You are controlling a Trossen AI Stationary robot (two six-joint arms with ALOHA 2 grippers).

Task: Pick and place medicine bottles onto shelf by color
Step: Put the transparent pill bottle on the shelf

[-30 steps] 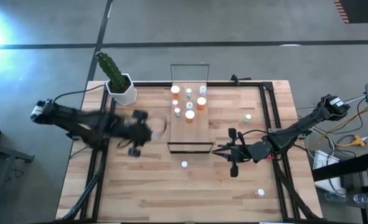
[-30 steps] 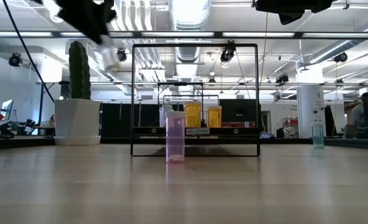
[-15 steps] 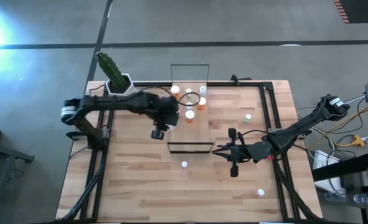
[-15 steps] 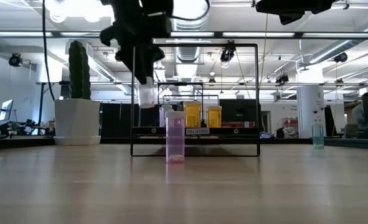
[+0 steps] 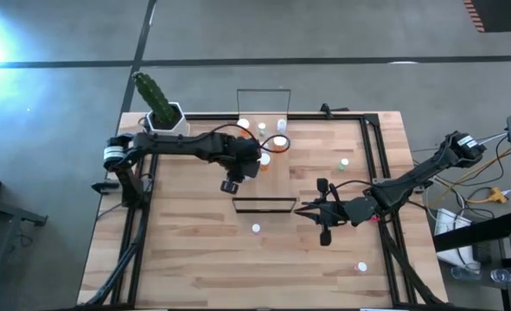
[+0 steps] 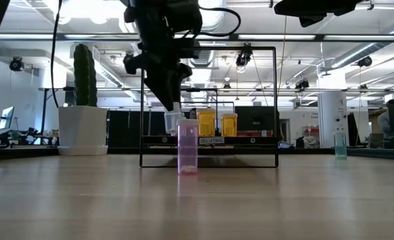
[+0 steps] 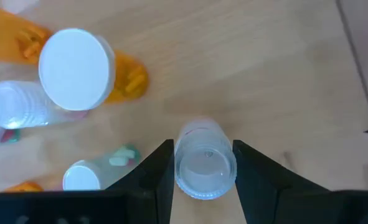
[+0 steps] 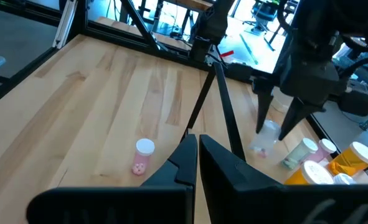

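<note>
Nearest on the desk (image 5: pixel 194 259) stands a pink bottle (image 6: pixel 187 147), in front of the shelf (image 5: pixel 277 168). The right pincer (image 5: pixel 303 208) waits beside the shelf's near end, fingers pressed together, holding nothing. Over the shelf, the left pincer (image 7: pixel 203 167) grips a clear bottle (image 7: pixel 205 160) upright. Beyond it stand orange bottles (image 7: pixel 93 71) and others.
</note>
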